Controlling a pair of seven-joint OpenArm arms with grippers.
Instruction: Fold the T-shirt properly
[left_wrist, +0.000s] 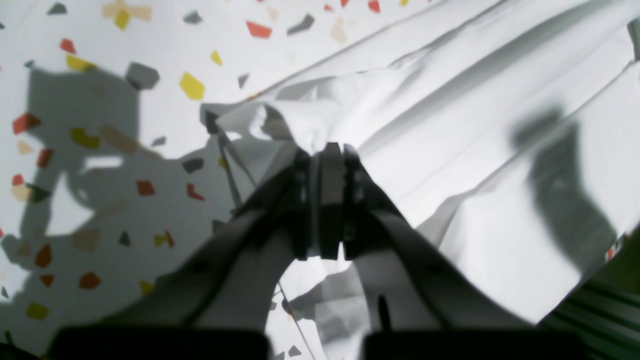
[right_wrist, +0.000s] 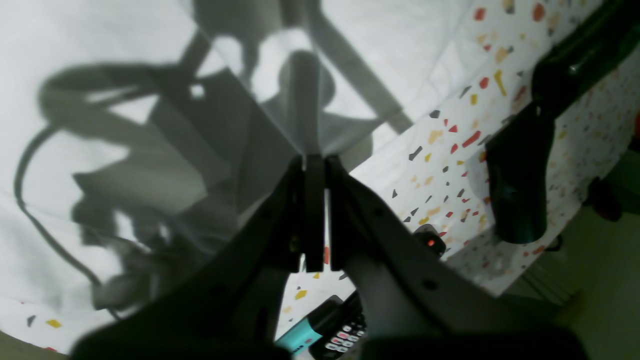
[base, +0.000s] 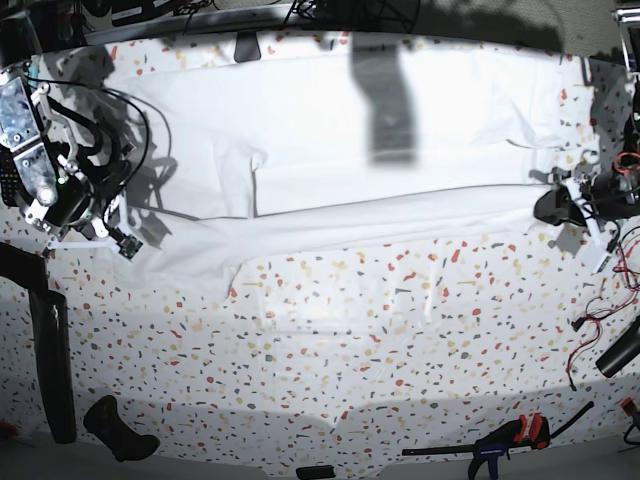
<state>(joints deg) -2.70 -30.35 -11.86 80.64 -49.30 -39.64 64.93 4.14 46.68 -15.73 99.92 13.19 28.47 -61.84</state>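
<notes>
On the speckled table (base: 350, 330), with the T-shirt (base: 380, 150) spread toward 12 o'clock, keep left gripper (left_wrist: 330, 150) and right gripper (right_wrist: 314, 162) clenched on its edges and carry both evenly.

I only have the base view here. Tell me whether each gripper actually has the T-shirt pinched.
Observer: The left wrist view shows the left gripper shut on a bunched edge of the T-shirt.
Operator: Now report the right one.
Observer: The right gripper is shut too, with a taut fold of cloth meeting its tips.
Operator: Say what lies under that right arm.
Observer: A remote control with buttons lies below it, in the right wrist view.
</notes>
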